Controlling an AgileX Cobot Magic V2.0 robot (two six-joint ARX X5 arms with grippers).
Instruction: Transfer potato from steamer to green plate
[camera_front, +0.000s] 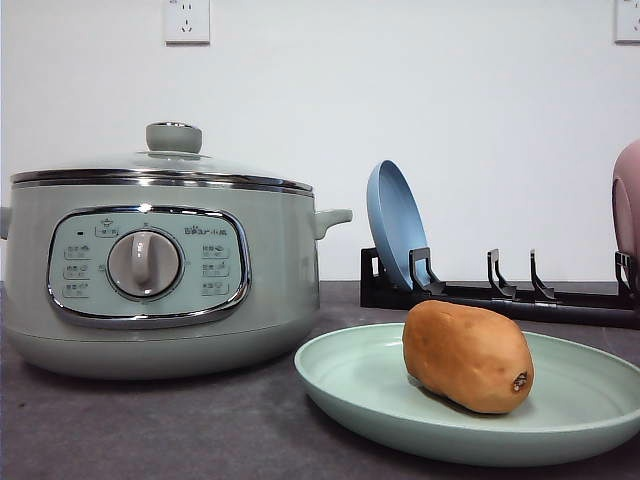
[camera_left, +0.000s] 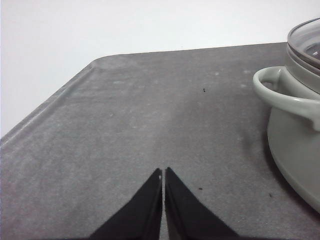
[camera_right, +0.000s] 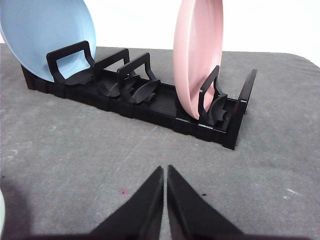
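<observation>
Behind your table (camera_front: 150, 430) runs a plain white wall (camera_front: 420, 90) with a socket (camera_front: 187, 20) above the steamer (camera_front: 160, 265). You have a dark grey tabletop, and on it the steamer stands to the left with its glass lid (camera_front: 165, 160) on and its dial (camera_front: 145, 263) facing you. Just right of it lies the green plate (camera_front: 350, 385), and the potato (camera_front: 467, 357) rests on that plate (dark spot toward you, at its right end). Behind the plate a black rack (camera_front: 500, 292) holds a blue plate (camera_front: 395, 225) upright at its left end and a pink plate (camera_front: 627, 210) upright at its right end.

Your left gripper (camera_left: 163, 172) hangs over bare tabletop with its two fingers pressed together and nothing between them; the steamer's side handle (camera_left: 280, 92) sits off to one side of it. Your right gripper (camera_right: 165, 170) is likewise closed and empty, pointing at the rack, with the pink plate standing in the slot nearest it.
</observation>
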